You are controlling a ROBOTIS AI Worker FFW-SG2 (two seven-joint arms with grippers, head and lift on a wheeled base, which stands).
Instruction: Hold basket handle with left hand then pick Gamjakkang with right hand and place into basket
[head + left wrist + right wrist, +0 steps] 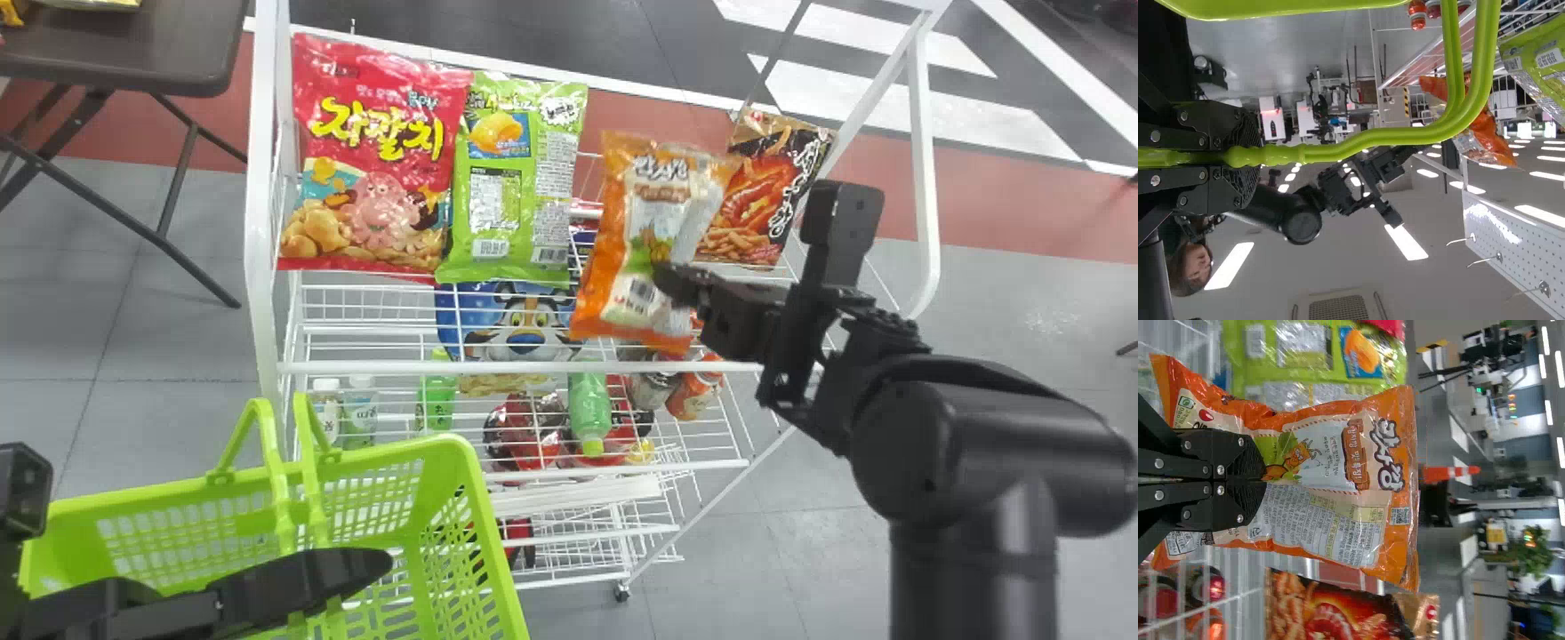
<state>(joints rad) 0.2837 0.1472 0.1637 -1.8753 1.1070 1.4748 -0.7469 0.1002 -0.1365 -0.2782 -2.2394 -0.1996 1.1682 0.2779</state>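
Basket (476,498): near left in the head view, mouth up; if we let it swing, the bag could miss the opening.
Orange bag (653,240): taken as our Gamjakkang, right of centre, tilted, between the green bag (514,182) and the dark bag (769,191); whether it touches either, we cannot tell. Dragged sideways, it might knock one of them.
Rack rail (533,367): between orange bag and basket; carried too low, we could snag the lower end there.
Handles (1365,139): in the left wrist view, pinched between the closed fingers of the left gripper (1248,157); being smooth and round, they may turn in our grip if the bag lands hard on one side.
Right gripper (1265,480): in the right wrist view, fingers narrow, clamped on the orange bag towards one end; the longer part reaches beyond our hold, so it could droop, twist or slip out on a quick swing left.
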